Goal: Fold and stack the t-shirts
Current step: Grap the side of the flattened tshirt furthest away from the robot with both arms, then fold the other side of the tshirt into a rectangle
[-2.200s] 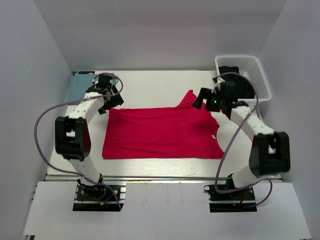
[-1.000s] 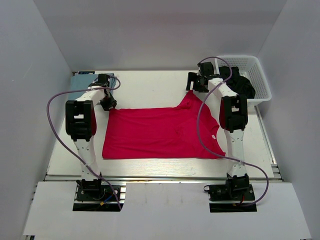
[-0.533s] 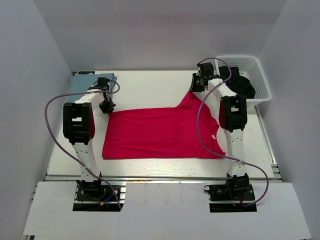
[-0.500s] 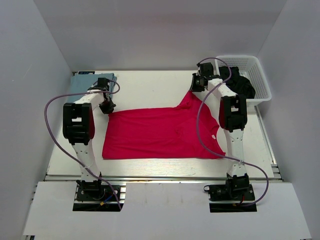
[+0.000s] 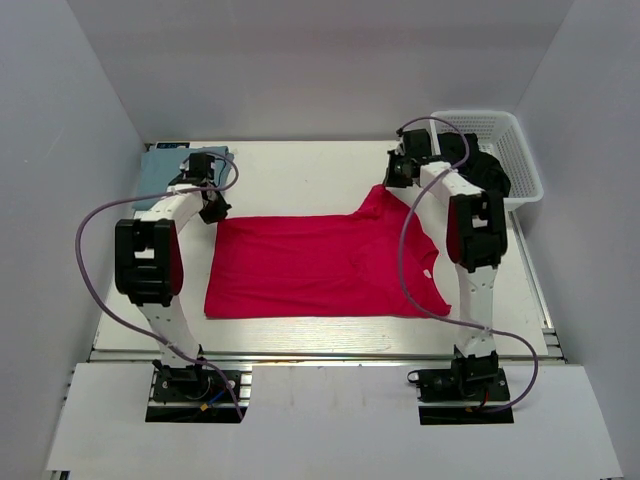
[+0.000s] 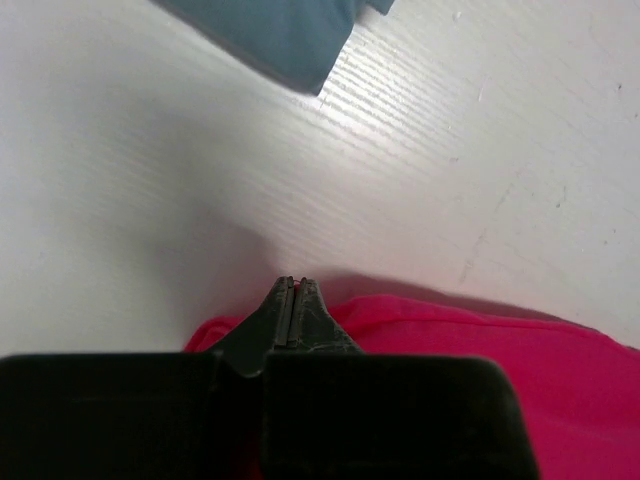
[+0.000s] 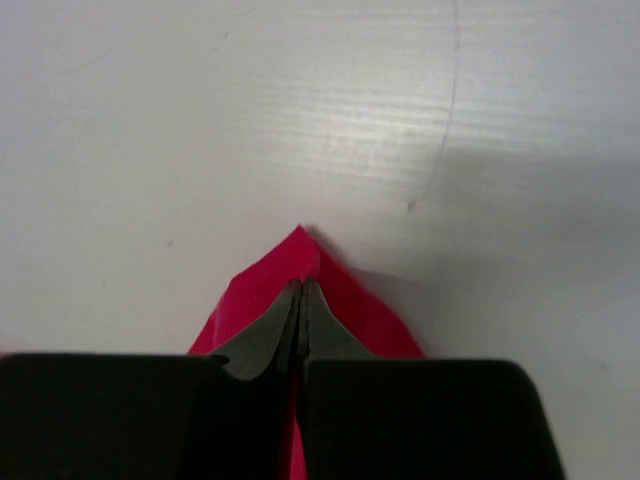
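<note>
The crimson red t-shirt (image 5: 320, 265) lies spread flat in the middle of the table. My left gripper (image 5: 214, 211) sits at its far left corner, shut on the cloth's edge. In the left wrist view the fingertips (image 6: 293, 284) are pressed together with red cloth (image 6: 470, 345) on both sides. My right gripper (image 5: 391, 181) is at the sleeve tip at the far right. In the right wrist view it (image 7: 301, 287) is shut on a peaked fold of red cloth (image 7: 260, 285). The pale blue-grey t-shirt (image 5: 160, 172) lies folded at the far left corner and also shows in the left wrist view (image 6: 275, 30).
A white lattice basket (image 5: 521, 148) with something dark inside stands at the far right, close behind the right arm. Grey walls enclose the table on three sides. Bare white tabletop (image 5: 300, 175) runs between the two grippers beyond the shirt.
Both grippers have closed onto the red shirt's far edge, left on the corner, right on the sleeve tip. The left arm's elbow swung outward to the left.
</note>
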Tool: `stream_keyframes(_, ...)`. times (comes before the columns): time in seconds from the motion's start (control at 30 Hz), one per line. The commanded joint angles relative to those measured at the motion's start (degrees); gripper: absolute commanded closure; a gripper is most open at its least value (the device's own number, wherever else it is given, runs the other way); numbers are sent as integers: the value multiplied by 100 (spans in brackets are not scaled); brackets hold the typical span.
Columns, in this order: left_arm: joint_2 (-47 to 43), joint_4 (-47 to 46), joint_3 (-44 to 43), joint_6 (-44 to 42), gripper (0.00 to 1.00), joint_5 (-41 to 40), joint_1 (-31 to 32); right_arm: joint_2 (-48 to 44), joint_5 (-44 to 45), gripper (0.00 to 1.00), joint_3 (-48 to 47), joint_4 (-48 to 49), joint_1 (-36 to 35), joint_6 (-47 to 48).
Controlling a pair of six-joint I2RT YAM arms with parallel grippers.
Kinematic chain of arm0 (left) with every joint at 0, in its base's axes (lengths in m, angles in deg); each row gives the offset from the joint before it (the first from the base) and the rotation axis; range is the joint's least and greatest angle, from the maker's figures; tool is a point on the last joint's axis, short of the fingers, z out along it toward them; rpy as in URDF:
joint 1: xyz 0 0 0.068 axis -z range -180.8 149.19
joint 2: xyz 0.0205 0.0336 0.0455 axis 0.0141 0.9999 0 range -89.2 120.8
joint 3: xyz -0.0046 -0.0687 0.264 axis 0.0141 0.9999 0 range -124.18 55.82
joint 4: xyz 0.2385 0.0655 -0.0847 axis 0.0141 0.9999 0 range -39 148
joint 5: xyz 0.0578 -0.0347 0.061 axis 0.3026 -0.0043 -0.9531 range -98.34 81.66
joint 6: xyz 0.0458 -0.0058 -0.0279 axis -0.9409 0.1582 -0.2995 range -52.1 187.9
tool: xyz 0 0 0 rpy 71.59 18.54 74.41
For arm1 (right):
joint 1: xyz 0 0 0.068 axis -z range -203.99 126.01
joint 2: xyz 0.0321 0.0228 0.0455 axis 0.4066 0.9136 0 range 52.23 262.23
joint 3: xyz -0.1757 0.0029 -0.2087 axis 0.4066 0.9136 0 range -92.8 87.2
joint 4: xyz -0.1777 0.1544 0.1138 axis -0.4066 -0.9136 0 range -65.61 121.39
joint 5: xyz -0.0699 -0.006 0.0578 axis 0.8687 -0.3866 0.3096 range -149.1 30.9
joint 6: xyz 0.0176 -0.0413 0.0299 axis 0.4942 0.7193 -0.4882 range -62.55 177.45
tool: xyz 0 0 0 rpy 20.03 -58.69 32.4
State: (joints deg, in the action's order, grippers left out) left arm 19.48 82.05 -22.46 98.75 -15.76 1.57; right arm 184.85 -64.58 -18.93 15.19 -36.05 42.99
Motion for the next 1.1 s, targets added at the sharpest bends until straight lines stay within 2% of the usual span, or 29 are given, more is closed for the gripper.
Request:
stream_keyframes(0.0, -593, -73, 155, -35, 100, -57, 18, -1017, 161, 100, 739, 293, -25, 31)
stream_keyframes(0.03, -698, -73, 251, -35, 100, -58, 18, -1506, 152, 100, 951, 389, -16, -4)
stream_keyframes(0.13, -770, -134, 392, -35, 100, -58, 18, -2202, 222, 100, 1717, 338, -16, -101)
stream_keyframes(0.33, -1068, -73, 629, -88, 100, -163, 18, -3502, 310, 100, 3113, -5, -7, -320)
stream_keyframes(0.43, -1331, -73, 788, -88, 100, -163, 18, -3839, 345, 100, 3571, -110, -8, -443)
stream_keyframes(0.8, -1947, -143, 1482, -36, 100, -225, 18, -5578, 495, 100, 4161, -1296, -7, -769)
stream_keyframes(1.07, -2614, -90, 2246, 70, 100, -392, 18, -6239, 363, 100, 4934, -1587, 1, -830)
